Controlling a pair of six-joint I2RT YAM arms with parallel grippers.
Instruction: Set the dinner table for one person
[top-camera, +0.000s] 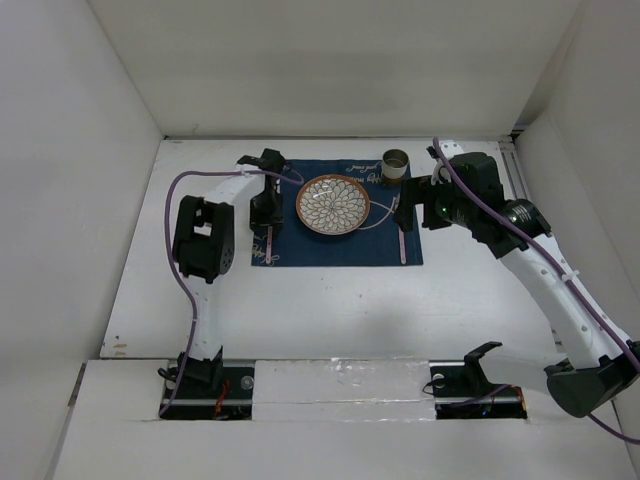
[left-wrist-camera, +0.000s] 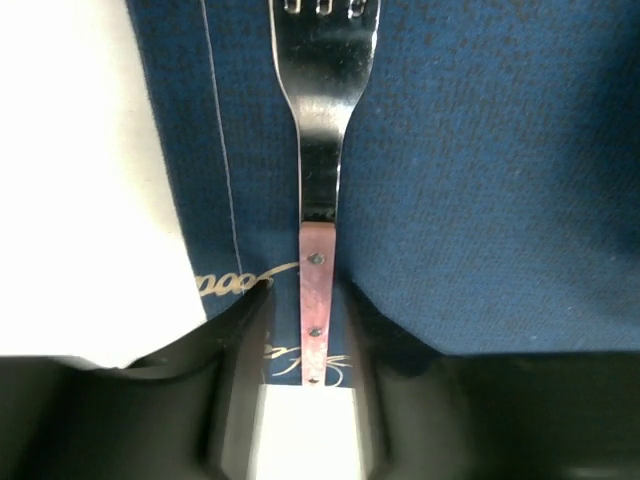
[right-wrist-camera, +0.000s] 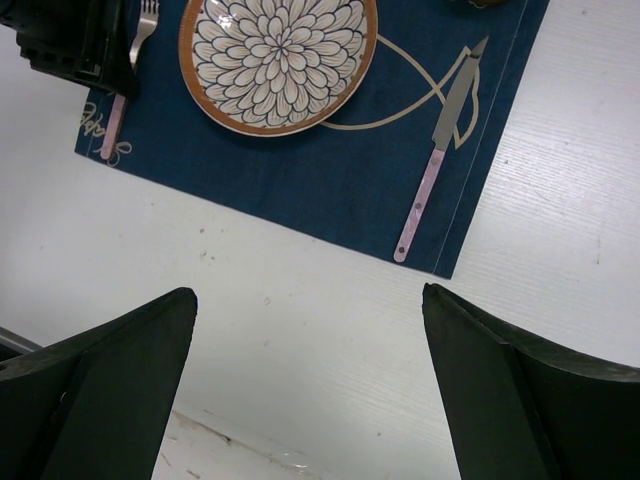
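Two hands in view. White tabletop (top-camera: 330, 310) spans in front of you, navy mat (right-wrist-camera: 300, 180) toward its far side. R hand (right-wrist-camera: 309, 290) hangs wide open, empty, nr the knife (right-wrist-camera: 440, 150). L hand (left-wrist-camera: 308, 330) is slightly parted round the fork (left-wrist-camera: 318, 150) handle, fork flat on the mat left of the plate (right-wrist-camera: 278, 55). Looks like the fork-placing step. Next: lift L straight up w/o dragging it. Cup (top-camera: 396, 162) sits at the mat's far edge.

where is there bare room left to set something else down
The widest free patch is the white dinner table between the placemat and the arm bases. The placemat is crowded: fork left, plate centre, knife right, cup at its far right corner.
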